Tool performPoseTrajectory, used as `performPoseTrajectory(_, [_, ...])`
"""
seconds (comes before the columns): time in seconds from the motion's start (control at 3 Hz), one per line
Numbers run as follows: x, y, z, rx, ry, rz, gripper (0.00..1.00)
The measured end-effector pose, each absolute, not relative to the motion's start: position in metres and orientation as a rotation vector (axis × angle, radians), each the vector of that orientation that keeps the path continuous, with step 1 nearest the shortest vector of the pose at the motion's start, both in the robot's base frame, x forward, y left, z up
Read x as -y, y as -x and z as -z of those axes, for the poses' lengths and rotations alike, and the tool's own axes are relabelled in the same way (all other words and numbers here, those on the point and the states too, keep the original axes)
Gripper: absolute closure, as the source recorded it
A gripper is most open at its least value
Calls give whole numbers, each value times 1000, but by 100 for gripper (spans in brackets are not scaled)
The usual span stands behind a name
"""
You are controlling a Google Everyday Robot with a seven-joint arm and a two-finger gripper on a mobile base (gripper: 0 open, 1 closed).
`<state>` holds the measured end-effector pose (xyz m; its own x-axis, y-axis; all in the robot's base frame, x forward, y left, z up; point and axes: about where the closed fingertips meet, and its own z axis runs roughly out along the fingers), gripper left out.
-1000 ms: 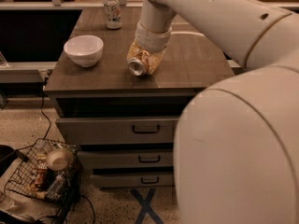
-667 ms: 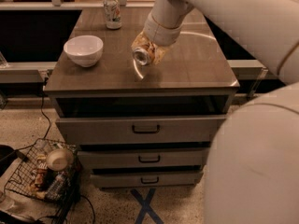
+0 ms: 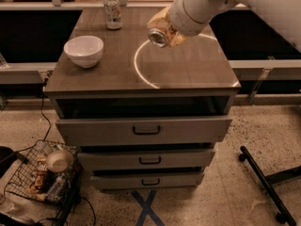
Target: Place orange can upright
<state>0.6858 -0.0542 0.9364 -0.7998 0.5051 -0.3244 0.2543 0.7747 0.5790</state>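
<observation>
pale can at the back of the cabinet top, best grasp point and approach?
Probably grip the pale can mid-body, across its round side wall. It stands upright, so come in level from the front-right as the camera sees it; the white bowl sits front-left of it. The gripper is busy, though: above the cabinet top, right of that can, shut on the tilted orange can.

I log the gripper [image 3: 169, 28] on the white arm over the cabinet top, closed round the orange can [image 3: 159, 36], which has mottled orange-gold sides and a silver end. Below the jaws: grey-brown cabinet top [image 3: 197, 74] with a pale ring [image 3: 136, 65]. Left of the jaws: plain white bowl [image 3: 83, 51]. Further left-back: whitish-green can [image 3: 112, 12] with red marks. Floor [image 3: 235, 140] beige with dark speckles; blue tape cross [image 3: 146, 210].
</observation>
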Motion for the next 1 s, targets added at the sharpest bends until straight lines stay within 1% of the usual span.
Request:
performPoseTrajectory(0.33, [67,-697,-967,-2334,-467,-888,100])
performPoseTrajectory(1.0, [91,-707,-1005,-2137,-256,-1119,100])
